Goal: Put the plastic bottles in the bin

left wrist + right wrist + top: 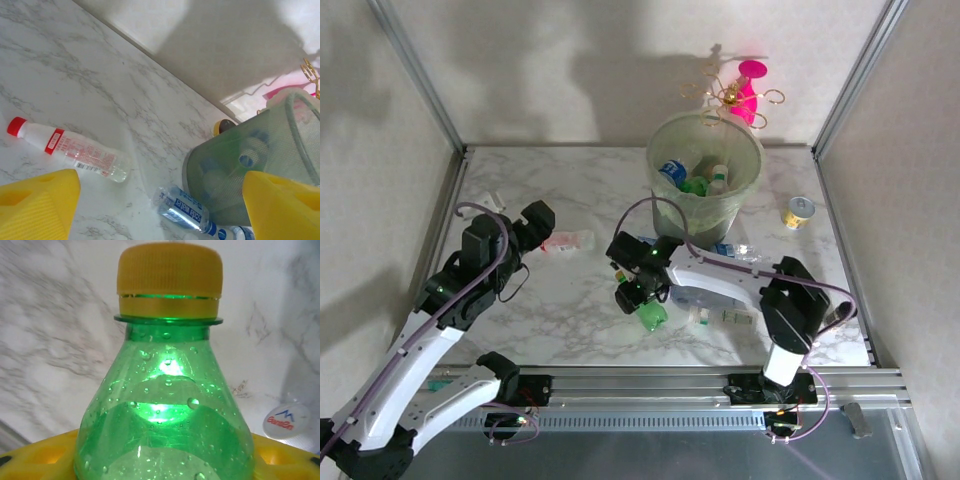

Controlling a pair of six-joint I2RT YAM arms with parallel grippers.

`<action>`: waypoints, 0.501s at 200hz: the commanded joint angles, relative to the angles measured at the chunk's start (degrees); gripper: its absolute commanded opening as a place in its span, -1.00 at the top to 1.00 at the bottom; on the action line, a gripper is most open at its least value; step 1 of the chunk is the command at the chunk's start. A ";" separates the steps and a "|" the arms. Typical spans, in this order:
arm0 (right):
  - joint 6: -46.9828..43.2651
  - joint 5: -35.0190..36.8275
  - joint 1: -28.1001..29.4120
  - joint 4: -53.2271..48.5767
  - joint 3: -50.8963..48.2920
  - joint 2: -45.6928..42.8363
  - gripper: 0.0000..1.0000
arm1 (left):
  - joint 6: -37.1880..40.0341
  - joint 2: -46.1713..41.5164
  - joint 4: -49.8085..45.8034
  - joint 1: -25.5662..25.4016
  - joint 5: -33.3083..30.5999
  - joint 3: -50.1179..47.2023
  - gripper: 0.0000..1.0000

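Inside the bin, several plastic bottles.

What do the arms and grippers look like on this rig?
The left arm and right arm have white link shells and black joints, with a greyish-purple cable looped along each. The left gripper and right gripper have black bodies. The fingers are bright yellow ribbed plastic.

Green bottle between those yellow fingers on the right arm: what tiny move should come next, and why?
Probably squeezing firmly onto the green bottle. It sits between the right arm's yellow fingers, seemingly resting on the table, and I cannot tell whether the grip is tight. The bin stands farther back, so a lift needs a sure hold.
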 commanded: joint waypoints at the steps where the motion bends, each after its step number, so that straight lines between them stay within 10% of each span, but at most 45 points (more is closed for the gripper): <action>1: -2.20 -0.46 0.31 1.44 4.08 -4.95 -0.15 | 3.30 1.50 3.15 0.22 6.02 4.16 -0.66; 100: 0.27 -3.44 -13.74 3.61 26.39 -12.49 -0.13 | 12.19 12.73 11.87 -10.80 15.55 14.72 -0.60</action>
